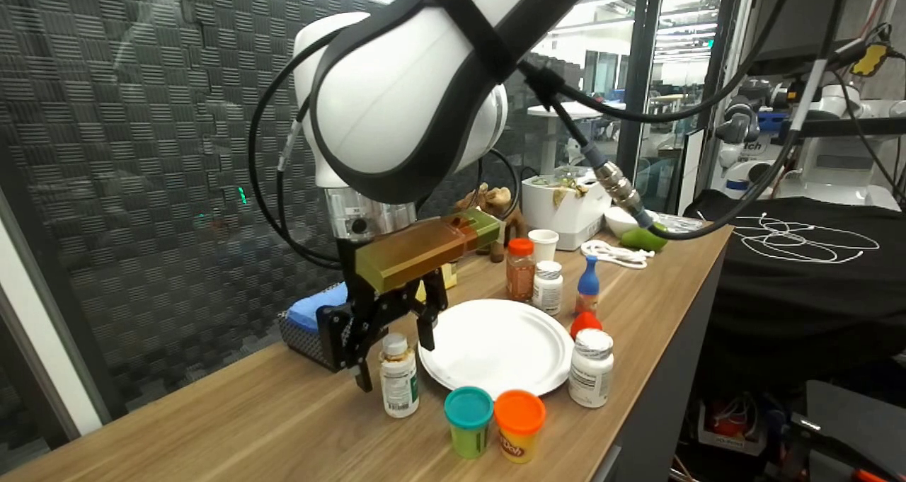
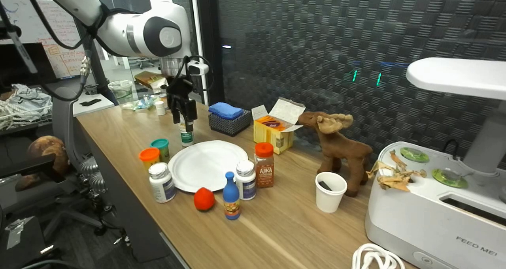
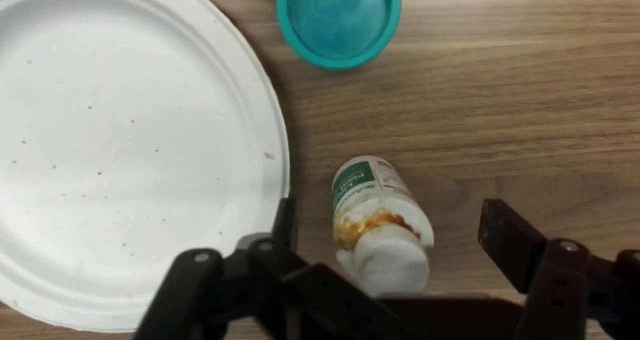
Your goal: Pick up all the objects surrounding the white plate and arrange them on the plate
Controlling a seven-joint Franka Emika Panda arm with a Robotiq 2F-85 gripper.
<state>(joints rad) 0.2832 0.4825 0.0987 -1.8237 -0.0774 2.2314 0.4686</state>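
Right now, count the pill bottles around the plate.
3: green-label bottle by the open gripper, second bottle near the orange-lidded Play-Doh tub, third bottle beside the AJIKA jar. None seems hidden.

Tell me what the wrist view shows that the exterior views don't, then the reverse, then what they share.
Only the wrist view shows dark specks scattered over the white plate.

Only the exterior views, both of them, show the blue bottle, the rounded red object, the red-capped jar, the blue cloth and the brown toy animal.

All share the white plate, the teal lid, the green-labelled bottle beside the plate, and the open pincer.
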